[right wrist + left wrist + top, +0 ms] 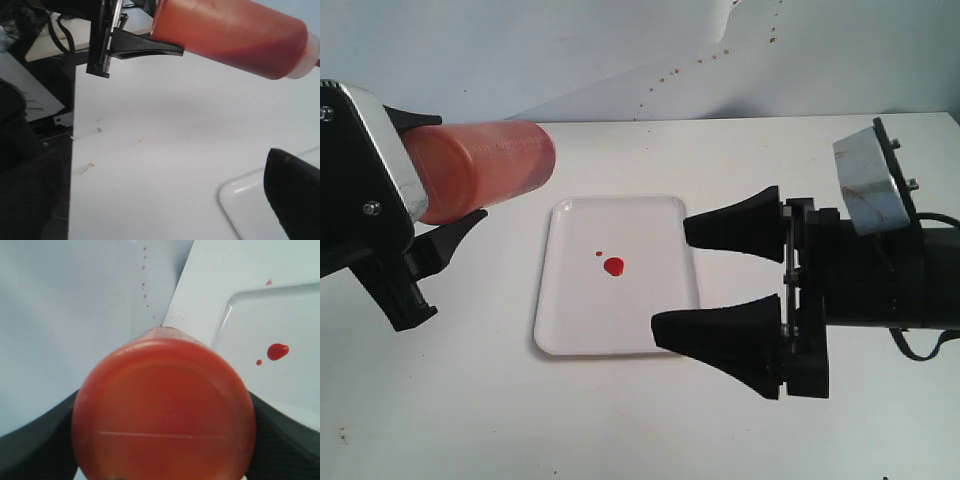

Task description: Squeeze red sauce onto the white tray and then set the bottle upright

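My left gripper [450,185] is shut on the orange-red bottle [480,170], which it holds nearly level in the air, left of the white tray [620,320]. The left wrist view is filled by the bottle's round base [165,410]. In the right wrist view the bottle [230,35] shows its pale collar [307,55]; the nozzle is almost entirely cut off at the frame edge. Red sauce [613,266] lies on the tray as one blob with a small drop beside it [277,351]. Over the tray's right edge, my right gripper [673,280] stands open and holds nothing.
The tray [280,310] lies flat on a white table. Small sauce specks dot the pale backdrop [700,60]. In the right wrist view the table's edge [72,150] drops to dark clutter and cables, and a tray corner [245,210] shows.
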